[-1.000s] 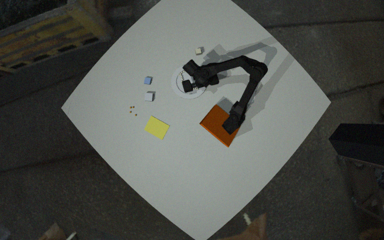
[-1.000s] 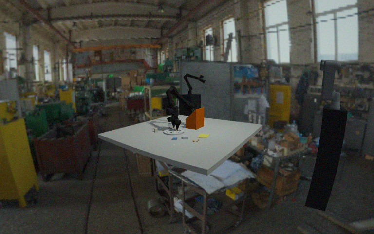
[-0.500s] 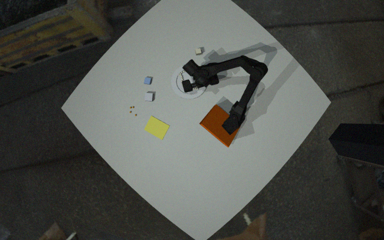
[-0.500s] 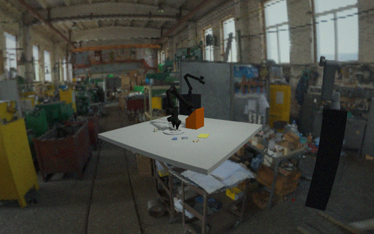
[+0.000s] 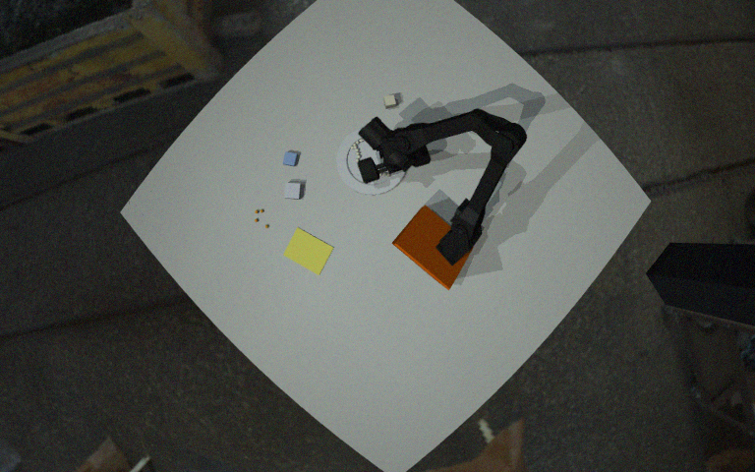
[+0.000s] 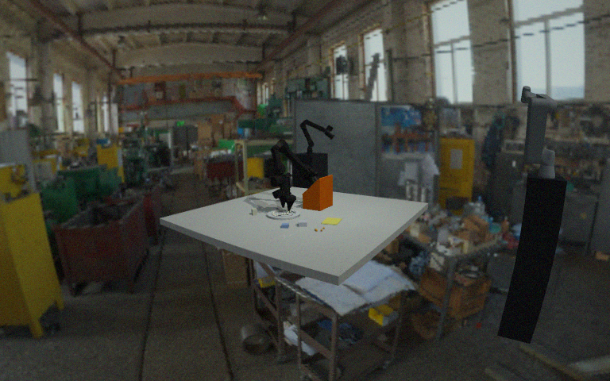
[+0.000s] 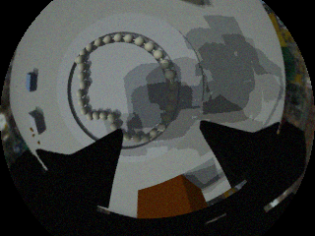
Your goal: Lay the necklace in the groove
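The pearl bead necklace (image 7: pixel 128 37) (image 5: pixel 357 150) lies on the round bead board (image 7: pixel 63 88) (image 5: pixel 343 166). In the wrist view its beads follow the groove (image 7: pixel 70 94) along the top, right and lower right. At the left and lower left the strand cuts inward, with a corner near the lower left, and that arc of groove shows dark and bare. My gripper (image 7: pixel 162 129) (image 6: pixel 287 209) is open and empty, low over the board's near part. Its left fingertip appears close to the lower beads; contact cannot be told. Shadow dims the right-hand beads.
A large orange block (image 5: pixel 426 239) (image 6: pixel 318 195) (image 7: pixel 164 199) stands near the arm's base. A blue block (image 5: pixel 290 158) (image 7: pixel 31 82), a pale grey block (image 5: pixel 292 190), a yellow sheet (image 5: pixel 309 251) and several tiny orange pieces lie left of or below the board; a cream block (image 5: pixel 390 101) lies above.
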`<state>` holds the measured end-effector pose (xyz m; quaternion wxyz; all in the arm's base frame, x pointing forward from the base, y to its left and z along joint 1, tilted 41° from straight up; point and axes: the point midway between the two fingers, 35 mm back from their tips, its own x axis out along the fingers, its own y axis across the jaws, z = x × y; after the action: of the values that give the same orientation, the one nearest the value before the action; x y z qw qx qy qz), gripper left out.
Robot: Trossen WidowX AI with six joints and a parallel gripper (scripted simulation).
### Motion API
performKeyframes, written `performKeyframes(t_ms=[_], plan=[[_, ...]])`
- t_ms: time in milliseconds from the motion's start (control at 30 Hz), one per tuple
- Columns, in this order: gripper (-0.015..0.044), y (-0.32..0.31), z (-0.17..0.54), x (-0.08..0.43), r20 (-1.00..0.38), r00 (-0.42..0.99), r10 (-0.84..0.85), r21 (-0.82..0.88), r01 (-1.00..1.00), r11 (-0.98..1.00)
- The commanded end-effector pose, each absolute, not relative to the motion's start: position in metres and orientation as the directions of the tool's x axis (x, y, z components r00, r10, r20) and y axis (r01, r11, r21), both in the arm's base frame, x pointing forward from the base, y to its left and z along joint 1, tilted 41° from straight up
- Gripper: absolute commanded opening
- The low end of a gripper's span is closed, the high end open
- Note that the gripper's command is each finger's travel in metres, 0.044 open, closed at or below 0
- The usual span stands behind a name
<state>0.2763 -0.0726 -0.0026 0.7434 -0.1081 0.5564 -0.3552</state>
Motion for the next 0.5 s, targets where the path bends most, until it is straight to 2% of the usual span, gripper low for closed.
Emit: performKeyframes(t_ms=[0,133,267,467], plan=[[0.0335,-0.063,-0.002,0.277,-0.751,0.132,-0.648,-0.623,0.185,0.76],[0.023,-0.045,-0.001,0.276,-0.752,0.132,-0.646,-0.654,-0.272,0.706],[0.0125,-0.03,0.0,0.273,-0.751,0.132,-0.647,-0.557,-0.653,0.514],[0.012,-0.027,0.0,0.273,-0.751,0.132,-0.647,-0.53,-0.706,0.47]])
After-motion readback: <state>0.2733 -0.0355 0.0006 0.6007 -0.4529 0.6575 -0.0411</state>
